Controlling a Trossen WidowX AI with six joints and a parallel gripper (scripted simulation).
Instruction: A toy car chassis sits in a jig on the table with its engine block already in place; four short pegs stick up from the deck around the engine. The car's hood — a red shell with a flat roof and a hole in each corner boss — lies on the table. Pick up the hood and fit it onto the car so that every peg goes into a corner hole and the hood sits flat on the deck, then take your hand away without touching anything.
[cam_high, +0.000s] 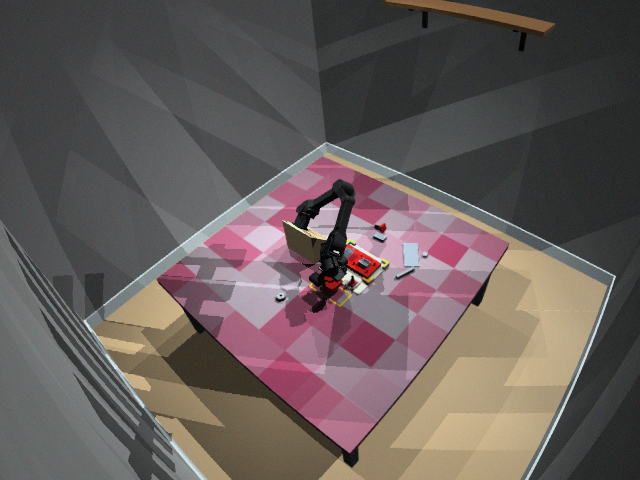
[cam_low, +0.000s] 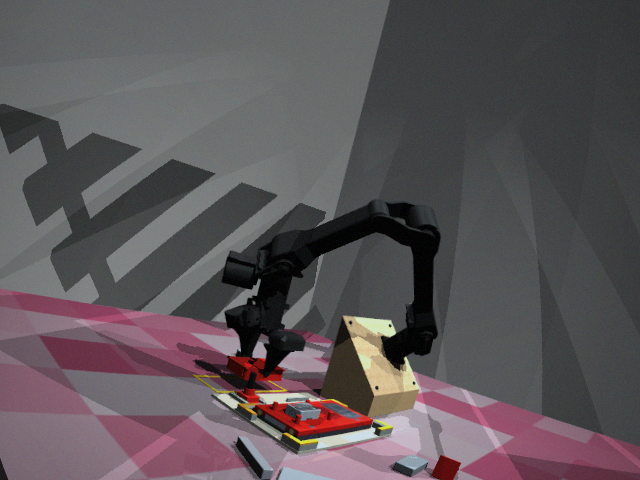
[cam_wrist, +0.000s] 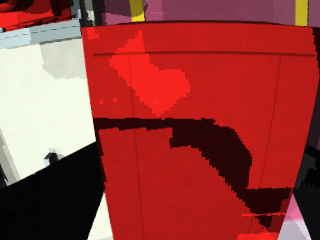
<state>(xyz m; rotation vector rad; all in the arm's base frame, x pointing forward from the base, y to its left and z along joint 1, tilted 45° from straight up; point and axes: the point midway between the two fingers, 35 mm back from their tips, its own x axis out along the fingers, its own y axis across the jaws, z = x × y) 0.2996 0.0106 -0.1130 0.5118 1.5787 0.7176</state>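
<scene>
Gripper (cam_low: 261, 365) clamped on hood (cam_low: 242, 365), centre frame, beside car (cam_low: 310, 418). Lift straight & level, w/o tilt, so corner holes meet pegs squarely

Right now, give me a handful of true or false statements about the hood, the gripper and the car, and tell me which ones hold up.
1. The gripper is shut on the red hood. True.
2. The hood already sits on the car chassis. False: it is beside the chassis, near the yellow outline on the table.
3. The engine block sits on the chassis deck. True.
4. The arm stands on a blue metal plate. False: it is fixed to a tan wooden wedge.
5. The wrist view is mostly filled by the hood's flat red roof. True.
6. The grey bar lies on top of the hood. False: it lies on the table in front of the jig.
</scene>
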